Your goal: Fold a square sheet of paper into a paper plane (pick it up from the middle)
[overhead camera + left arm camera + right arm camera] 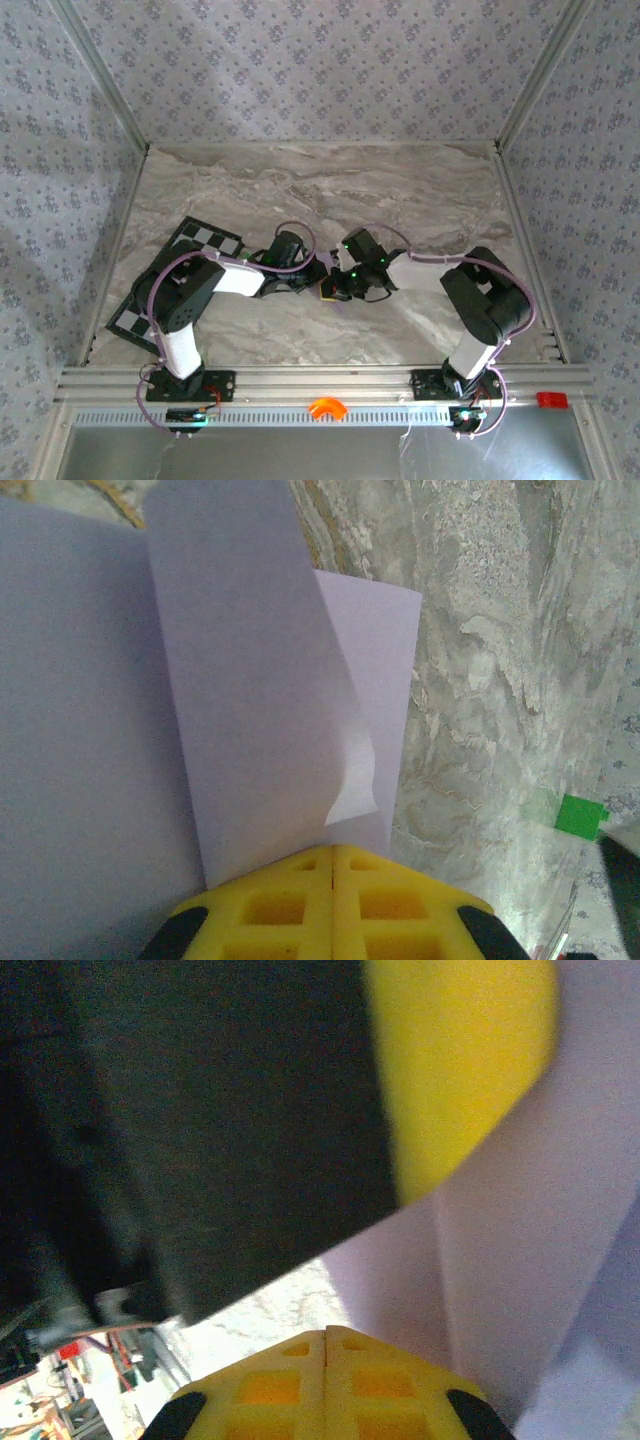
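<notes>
The square sheet of paper [250, 680] is pale lilac and folded into overlapping layers, one loose corner curling. It rises straight from the tips of my left gripper [333, 848], which is shut on its lower edge. In the right wrist view the paper [520, 1260] fills the right side. My right gripper [327, 1332] is shut with its tips at the paper's left edge; whether it pinches the paper is unclear. The left gripper's yellow finger [460, 1060] and black body hang just above. From above, both grippers [322, 285] [338, 290] meet at mid-table and hide the paper.
A black-and-white checkered board [205, 238] lies under the left arm, running to the table's left edge. A small green block [581, 816] sits on the marble to the left of the paper. Patterned walls close off three sides, and a metal rail [320, 382] runs along the near edge.
</notes>
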Action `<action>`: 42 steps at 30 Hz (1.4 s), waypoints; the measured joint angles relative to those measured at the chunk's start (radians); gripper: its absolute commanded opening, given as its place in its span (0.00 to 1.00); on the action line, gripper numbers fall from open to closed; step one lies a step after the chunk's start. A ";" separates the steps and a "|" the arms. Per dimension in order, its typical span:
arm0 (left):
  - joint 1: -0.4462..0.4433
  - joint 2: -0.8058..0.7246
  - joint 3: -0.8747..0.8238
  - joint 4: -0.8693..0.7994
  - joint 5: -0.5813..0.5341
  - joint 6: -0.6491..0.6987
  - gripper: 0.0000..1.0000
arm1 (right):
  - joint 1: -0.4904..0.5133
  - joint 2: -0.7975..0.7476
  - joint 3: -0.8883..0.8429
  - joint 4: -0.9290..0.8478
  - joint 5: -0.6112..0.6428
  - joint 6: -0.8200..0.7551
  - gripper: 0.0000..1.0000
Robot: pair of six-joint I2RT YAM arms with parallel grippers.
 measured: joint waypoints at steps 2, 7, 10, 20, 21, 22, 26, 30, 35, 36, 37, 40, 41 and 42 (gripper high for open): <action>0.000 0.000 0.000 0.000 0.000 0.000 0.07 | 0.000 0.017 -0.002 -0.011 0.014 -0.004 0.00; 0.000 0.000 0.000 0.000 0.000 0.000 0.07 | -0.003 0.023 -0.051 0.035 0.010 -0.003 0.00; 0.000 0.000 0.000 0.000 0.000 0.000 0.07 | -0.008 0.016 -0.079 0.082 0.002 -0.002 0.01; -0.001 0.000 -0.005 0.004 0.010 0.000 0.07 | -0.025 -0.035 -0.189 0.211 -0.021 0.022 0.04; -0.001 0.000 -0.005 0.004 0.012 0.000 0.07 | -0.025 -0.045 -0.198 0.213 -0.021 0.022 0.04; -0.001 0.000 -0.006 0.005 0.013 0.000 0.07 | -0.025 -0.054 -0.209 0.214 -0.021 0.022 0.04; -0.001 0.000 -0.009 0.011 0.017 0.000 0.07 | -0.025 -0.094 -0.255 0.221 -0.019 0.021 0.04; -0.001 0.000 -0.012 0.016 0.022 0.000 0.07 | -0.025 -0.137 -0.295 0.216 -0.016 0.021 0.05; -0.001 0.000 -0.014 0.019 0.023 0.000 0.07 | -0.025 -0.200 -0.343 0.181 -0.010 0.011 0.05; -0.001 0.000 -0.014 0.019 0.023 0.000 0.07 | -0.025 -0.211 -0.351 0.174 -0.010 0.006 0.04; -0.001 0.000 -0.014 0.019 0.023 0.000 0.07 | -0.025 -0.223 -0.358 0.164 -0.010 0.002 0.04; -0.001 0.000 -0.014 0.019 0.023 0.000 0.07 | -0.025 -0.245 -0.371 0.143 -0.013 -0.006 0.04; -0.001 0.000 -0.015 0.020 0.023 0.000 0.07 | -0.025 -0.252 -0.373 0.133 -0.014 -0.006 0.04; -0.001 0.000 -0.015 0.021 0.023 0.000 0.07 | -0.026 -0.261 -0.373 0.119 -0.016 -0.005 0.04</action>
